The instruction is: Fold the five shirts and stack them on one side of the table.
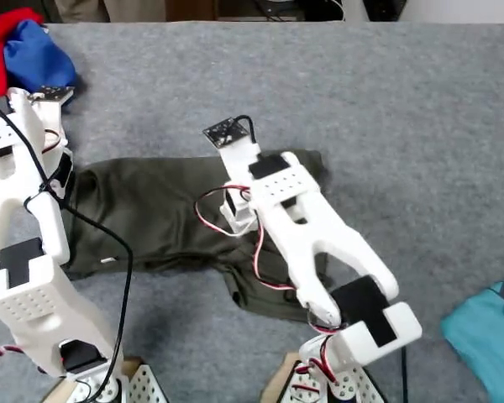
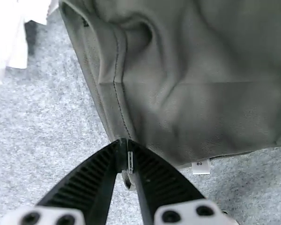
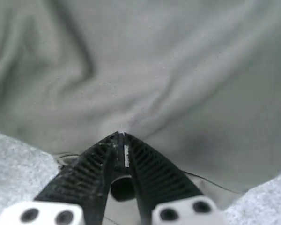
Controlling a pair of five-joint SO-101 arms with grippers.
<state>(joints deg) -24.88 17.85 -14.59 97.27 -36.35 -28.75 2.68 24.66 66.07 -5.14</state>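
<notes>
High view: grey felt table (image 1: 403,101) lies under olive shirt (image 1: 151,210).

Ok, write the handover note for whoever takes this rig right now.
Left gripper: shut on the hemmed edge of the olive shirt.
Right gripper: shut on a pinch of the same shirt, mid-cloth.
Olive shirt lies rumpled mid-table. Red shirt and blue shirt are bunched at the far left corner; teal shirt is at the near right edge.
Done: no stack yet.
Left: fold the olive shirt, then the others, and stack them.
</notes>
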